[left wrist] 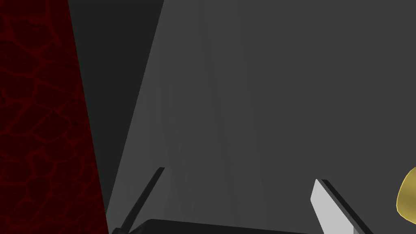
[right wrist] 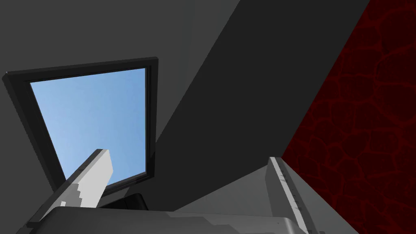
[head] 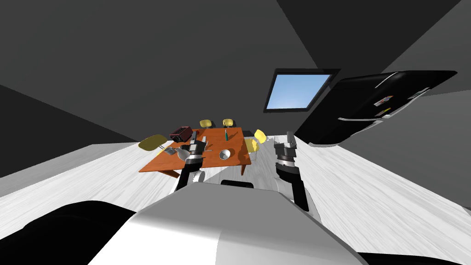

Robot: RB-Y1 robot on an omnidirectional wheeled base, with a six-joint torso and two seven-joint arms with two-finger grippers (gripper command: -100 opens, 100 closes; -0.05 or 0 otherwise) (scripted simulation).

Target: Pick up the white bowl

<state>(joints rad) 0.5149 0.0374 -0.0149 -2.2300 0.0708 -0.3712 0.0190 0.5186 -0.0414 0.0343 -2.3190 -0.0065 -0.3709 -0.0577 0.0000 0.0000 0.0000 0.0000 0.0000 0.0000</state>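
Orange tabletop (head: 232, 138) carries the white bowl (head: 224, 154) near its front edge, upright with its mouth up. It sits between my two arms, but clearly closer to the left one. The left claw (head: 197, 138) hangs above the tabletop with fingers wide apart and holds nothing. Its wrist view faces a grey wall, so it points over the bowl, not down at it. The bowl lies to the right of this claw and somewhat nearer to me. The right claw (head: 290, 137) — also wide and empty — is beyond the tabletop's side edge. I judge the left arm should tilt down and shift right.
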